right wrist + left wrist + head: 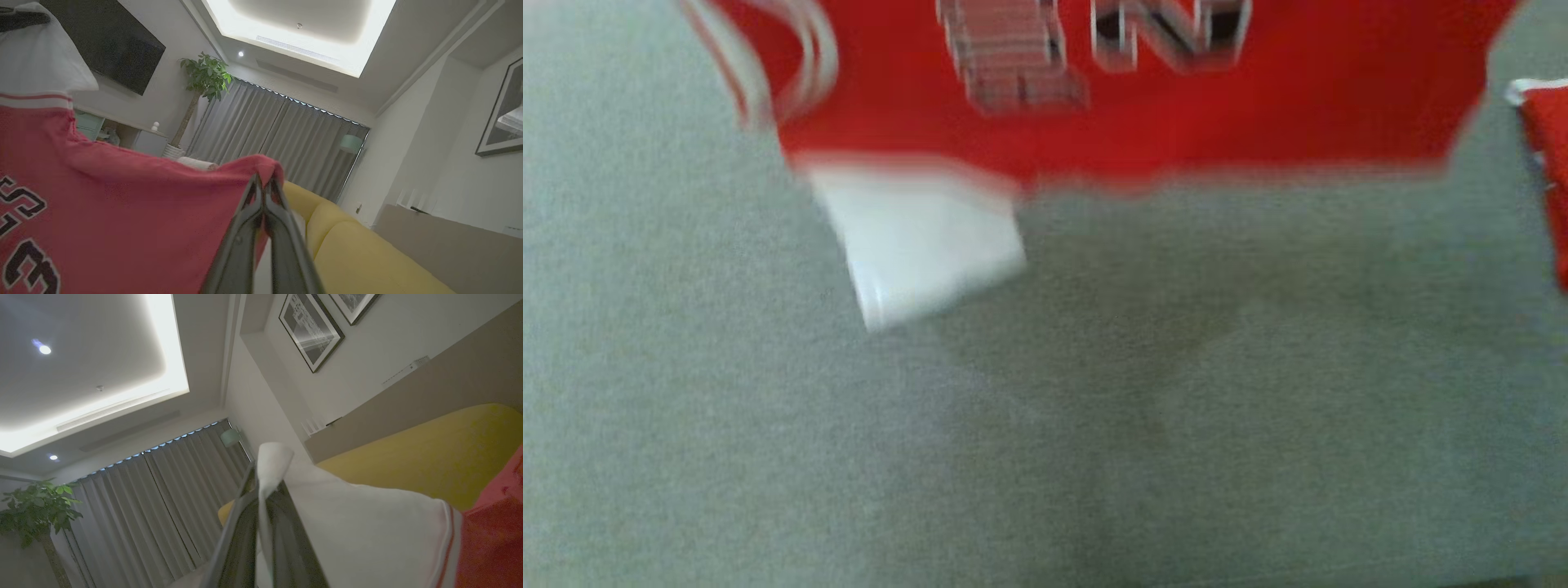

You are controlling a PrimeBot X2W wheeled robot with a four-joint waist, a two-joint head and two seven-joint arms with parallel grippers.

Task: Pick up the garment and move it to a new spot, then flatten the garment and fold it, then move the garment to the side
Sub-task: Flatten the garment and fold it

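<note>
The garment (pixel 1258 106) is a red jersey with white sleeves and black-and-white lettering; it hangs blurred across the top of the head view above a grey surface (pixel 1045 425), with a white sleeve (pixel 923 245) dangling below its edge. In the left wrist view my left gripper (pixel 261 486) is shut on the white sleeve (pixel 367 539), whose cloth pokes up between the fingers. In the right wrist view my right gripper (pixel 263 188) is shut on the jersey's red edge (pixel 122 212), which stretches away to the left. Both grippers point roughly level, tilted slightly upward.
A yellow sofa (pixel 359 253) lies behind the garment, with a low beige wall (pixel 449 375) beyond it. Grey curtains (pixel 278 139), a potted plant (pixel 204 77), a dark wall screen (pixel 110 45) and framed pictures (pixel 310 330) ring the room.
</note>
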